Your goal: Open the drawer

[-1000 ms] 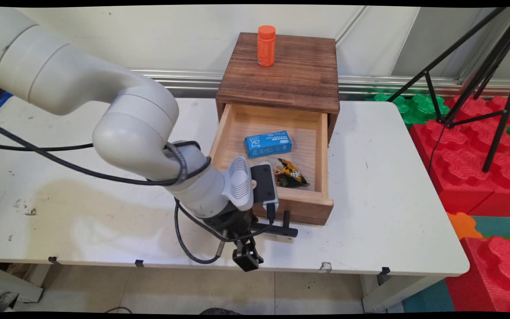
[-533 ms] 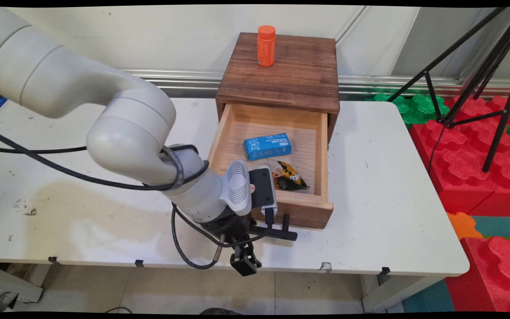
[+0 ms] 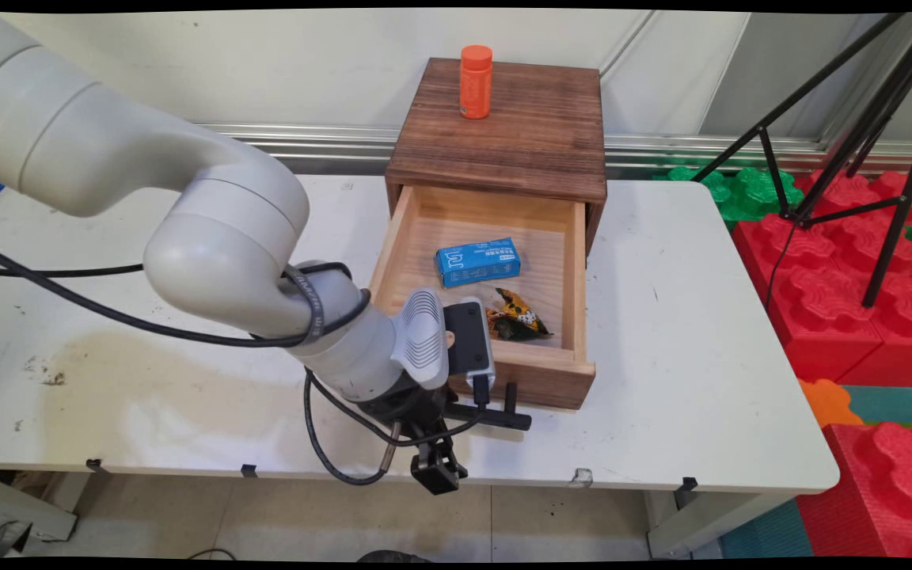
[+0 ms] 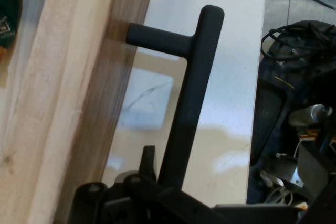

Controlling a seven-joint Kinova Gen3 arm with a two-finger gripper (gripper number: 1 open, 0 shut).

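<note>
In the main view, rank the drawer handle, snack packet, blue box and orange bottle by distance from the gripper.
From the gripper:
1. Drawer handle, at the fingers.
2. Snack packet, near end of the drawer.
3. Blue box, mid-drawer.
4. Orange bottle, on the cabinet top.

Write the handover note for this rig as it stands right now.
Gripper: open beside the black handle of the drawer, low over the table near its front edge.
Drawer: standing open, pulled out of the wooden cabinet.
Inside it: a blue box and a snack packet, lying apart.
Orange bottle: upright on the cabinet's top, towards the back.
</note>
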